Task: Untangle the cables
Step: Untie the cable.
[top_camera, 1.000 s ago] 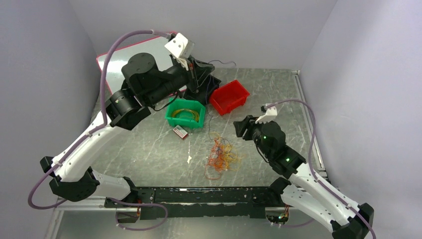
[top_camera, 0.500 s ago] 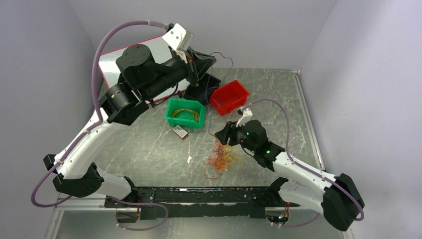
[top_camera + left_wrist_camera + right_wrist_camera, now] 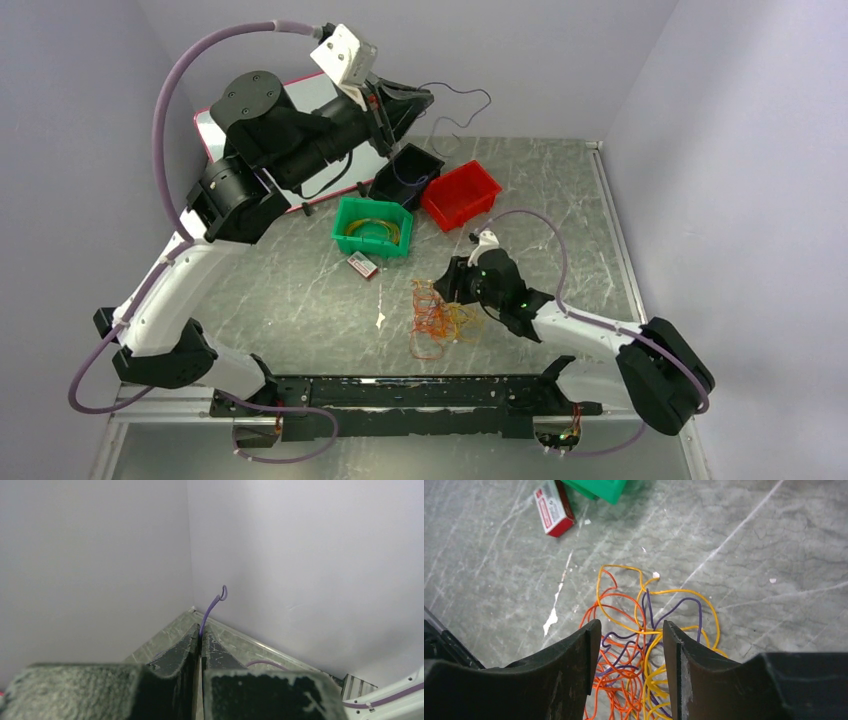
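Note:
The cables lie in a tangle of orange, yellow and purple loops on the table's near middle. My right gripper hangs open just over the tangle's right side. In the right wrist view its jaws straddle the loops without gripping any. My left gripper is raised high at the back, shut on one thin purple cable. That cable curls in the air and trails down toward the black bin. In the left wrist view the purple cable sticks out from the shut gripper.
A green bin holding yellow cables and a red bin stand behind the tangle, beside the black bin. A small red-and-white box lies near the green bin. A red-edged white board leans at the back left.
My left arm rose, lifting the purple cable higher above the bins. My right arm swung left and lowered from the table's right side to hover over the tangle.

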You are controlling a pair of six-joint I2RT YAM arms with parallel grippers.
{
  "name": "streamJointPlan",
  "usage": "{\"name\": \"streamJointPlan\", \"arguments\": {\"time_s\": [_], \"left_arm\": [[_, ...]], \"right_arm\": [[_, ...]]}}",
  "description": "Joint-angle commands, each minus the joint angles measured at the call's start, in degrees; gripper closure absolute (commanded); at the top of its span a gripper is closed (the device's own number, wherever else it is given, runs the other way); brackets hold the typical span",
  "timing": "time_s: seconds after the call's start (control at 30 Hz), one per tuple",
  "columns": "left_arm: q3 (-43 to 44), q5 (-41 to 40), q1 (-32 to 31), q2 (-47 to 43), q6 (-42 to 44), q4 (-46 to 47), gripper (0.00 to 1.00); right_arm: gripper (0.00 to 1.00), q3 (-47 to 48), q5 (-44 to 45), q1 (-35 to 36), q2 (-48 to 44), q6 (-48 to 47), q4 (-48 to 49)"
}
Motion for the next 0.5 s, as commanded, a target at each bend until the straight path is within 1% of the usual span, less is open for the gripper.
{"name": "streamJointPlan", "arguments": {"time_s": [0.0,0.1,0.2,0.3,0.4,0.47], "left_arm": [[3.2,0.1,0.2,0.5,1.8,-0.2,0.93],[2.7,-0.6,0.2,0.1,2.2,0.4,0.93],[1.7,-1.1,0.2,-0.2,2.2,0.8,0.93],[1.1,-1.4,0.2,-0.4,2.2,0.6,0.93],[0.4,-1.7,0.2,-0.6,2.3,0.7,0.93],[-0.1,-1.7,0.2,-0.8,2.2,0.7,0.93]], "right_arm": [[0.48,-1.1,1.5,0.2,-5.0,-2.0,4.2],[0.47,-3.0,-1.8,0.2,-10.0,-4.5,8.6],[0.46,-4.5,-2.5,0.2,-15.4,-5.3,11.1],[0.43,-5.4,-3.6,0.2,-21.0,-7.1,13.5],[0.4,-4.5,-2.5,0.2,-25.4,-11.1,14.6],[0.4,-5.1,-0.4,0.2,-28.0,-13.1,17.6]]}}
